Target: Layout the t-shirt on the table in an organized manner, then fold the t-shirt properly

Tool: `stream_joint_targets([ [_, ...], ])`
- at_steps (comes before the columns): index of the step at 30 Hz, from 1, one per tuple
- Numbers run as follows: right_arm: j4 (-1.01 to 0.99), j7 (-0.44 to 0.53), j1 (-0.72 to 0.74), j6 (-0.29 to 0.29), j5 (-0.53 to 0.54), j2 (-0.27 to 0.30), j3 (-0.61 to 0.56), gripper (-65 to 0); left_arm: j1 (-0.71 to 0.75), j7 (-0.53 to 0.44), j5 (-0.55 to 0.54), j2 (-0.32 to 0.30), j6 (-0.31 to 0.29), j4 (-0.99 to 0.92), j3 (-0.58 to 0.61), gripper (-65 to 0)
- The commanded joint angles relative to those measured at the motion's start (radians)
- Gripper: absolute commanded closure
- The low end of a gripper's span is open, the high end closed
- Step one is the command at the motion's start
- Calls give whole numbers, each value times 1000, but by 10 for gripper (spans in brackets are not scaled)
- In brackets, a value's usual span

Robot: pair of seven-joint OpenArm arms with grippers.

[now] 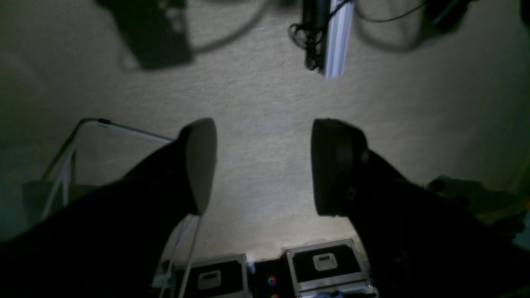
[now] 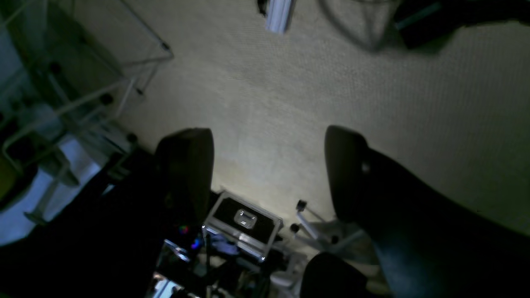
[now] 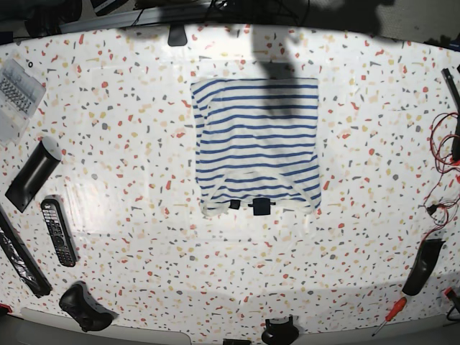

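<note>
The t-shirt (image 3: 256,147) lies folded into a neat rectangle on the table (image 3: 144,187), white with blue stripes, two small dark tags at its near edge. Neither arm shows in the base view. In the left wrist view my left gripper (image 1: 263,165) slants down toward the pale floor, its fingers (image 1: 201,165) wide apart with nothing between them. In the right wrist view my right gripper (image 2: 269,174) likewise slants down toward the floor, jaws wide apart and empty.
On the table's left edge lie a black remote (image 3: 57,231), a dark bar (image 3: 32,172) and a game controller (image 3: 85,307). Red cables (image 3: 442,144) and a screwdriver (image 3: 388,315) sit at the right. Equipment cases (image 1: 323,265) show in the wrist views.
</note>
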Motion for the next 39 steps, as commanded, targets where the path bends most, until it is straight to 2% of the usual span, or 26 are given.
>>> stream_joint_targets([
  [1,-50,0,23,6,-11,10,-19,-404,3,-18,16,-9,-10,-26,21,-335],
  [4,-221,69,148,6,-41,9,-91,-404,-47,-130,81,-9,-8,-122,105,-335],
  [7,-348,105,276,-5,-42,-2,-159,-404,-110,-239,92,-6,47,-212,177,-335],
  [11,-456,138,410,-43,-63,-16,-232,-404,-212,-264,93,16,128,-332,240,-335],
  [14,-498,168,472,-79,-68,-25,-275,-404,-284,-289,145,43,134,-415,248,-335],
  [17,-514,233,492,-80,-83,-26,-296,-404,-336,-293,176,61,134,-472,248,-335],
  [19,-515,300,489,-101,-104,-26,-296,-404,-360,-301,177,63,138,-489,248,-335],
  [24,-521,446,483,-115,-123,-29,-296,-404,-389,-259,140,77,224,-493,247,-335],
  [39,-521,455,484,-103,-119,-48,-296,-404,-406,-251,140,93,229,-491,247,-335],
])
